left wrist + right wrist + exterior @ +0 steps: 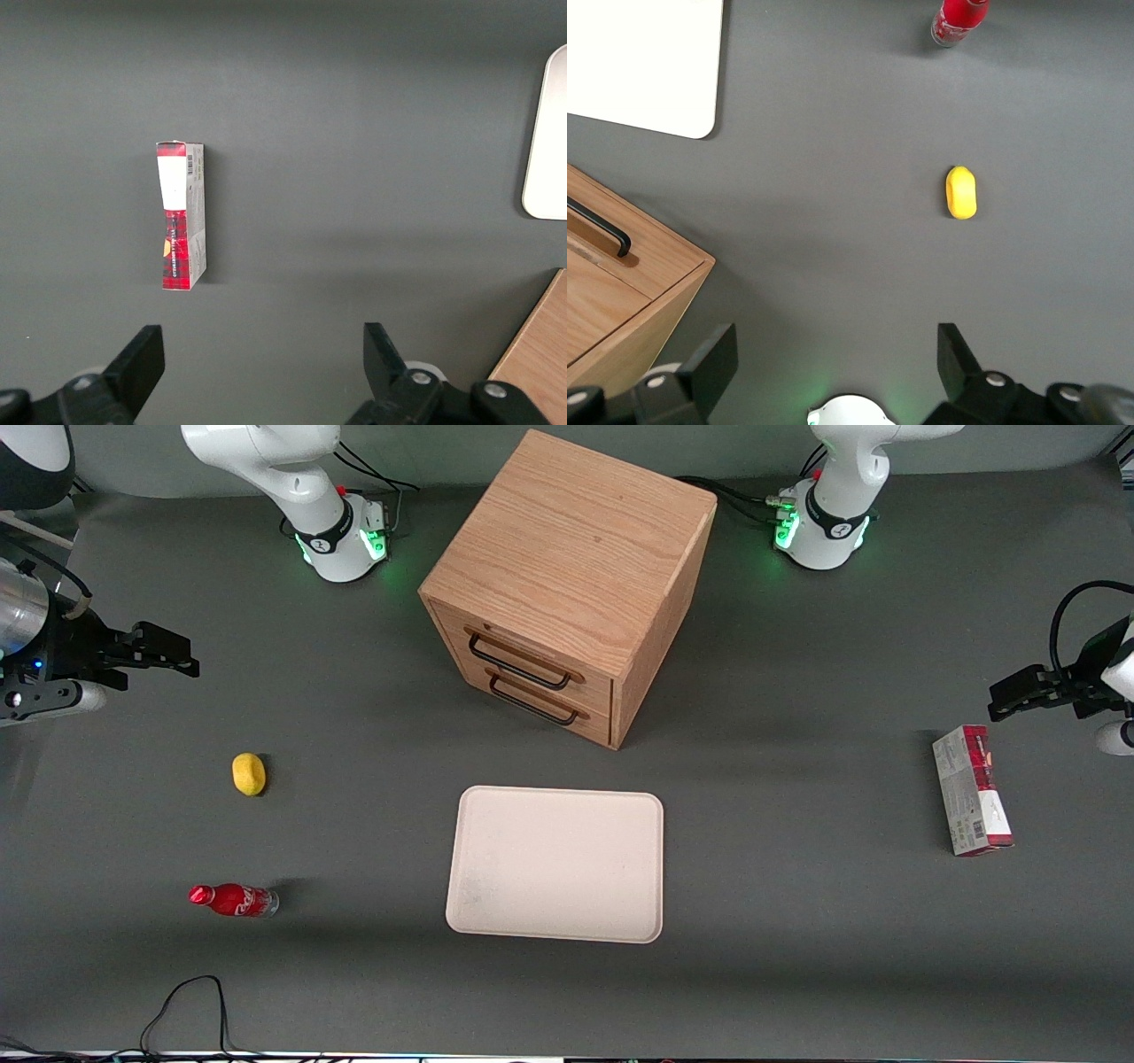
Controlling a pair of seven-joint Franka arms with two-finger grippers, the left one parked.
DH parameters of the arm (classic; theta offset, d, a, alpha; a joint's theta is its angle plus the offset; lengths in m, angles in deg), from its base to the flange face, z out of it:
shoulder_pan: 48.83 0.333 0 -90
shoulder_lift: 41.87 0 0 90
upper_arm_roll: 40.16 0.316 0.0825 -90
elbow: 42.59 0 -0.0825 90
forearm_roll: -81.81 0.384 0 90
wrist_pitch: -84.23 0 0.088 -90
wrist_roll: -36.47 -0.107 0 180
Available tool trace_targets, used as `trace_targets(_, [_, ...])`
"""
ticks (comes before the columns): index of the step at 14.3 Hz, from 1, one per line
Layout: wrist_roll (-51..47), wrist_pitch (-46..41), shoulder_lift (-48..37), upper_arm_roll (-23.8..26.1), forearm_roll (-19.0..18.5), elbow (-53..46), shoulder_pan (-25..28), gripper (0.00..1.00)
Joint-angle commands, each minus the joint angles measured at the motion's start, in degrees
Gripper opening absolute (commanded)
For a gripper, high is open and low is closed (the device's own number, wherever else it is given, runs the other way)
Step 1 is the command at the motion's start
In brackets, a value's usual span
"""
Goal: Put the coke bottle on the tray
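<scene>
Fingers (713,367) spread wide and empty, my gripper (164,657) hangs high at my end of the table. That small red coke bottle (232,900) lies on its side well nearer the front camera, past the yellow lemon (249,773), cap pointing away from the cream rectangular tray (556,864).

Right arm: glossy white rounded links, black joint band, green-lit base ring, black cables at the base; gripper (173,657) matte black with two wedge-shaped fingers (713,363) set apart, small screws.
</scene>
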Motion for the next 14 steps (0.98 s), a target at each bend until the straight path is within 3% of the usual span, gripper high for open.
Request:
trace_targets(1, [0.8,-0.9,0.2,-0.5,0.4,-1.3,0.0,1.0])
trace_targets(8, [0.3,-2.7,0.4,-0.7,0.5,-2.1,-0.3,1.0])
trace_targets(14, [1.6,-4.7,5.1,-0.8,-1.0,-10.4,-3.8,1.0])
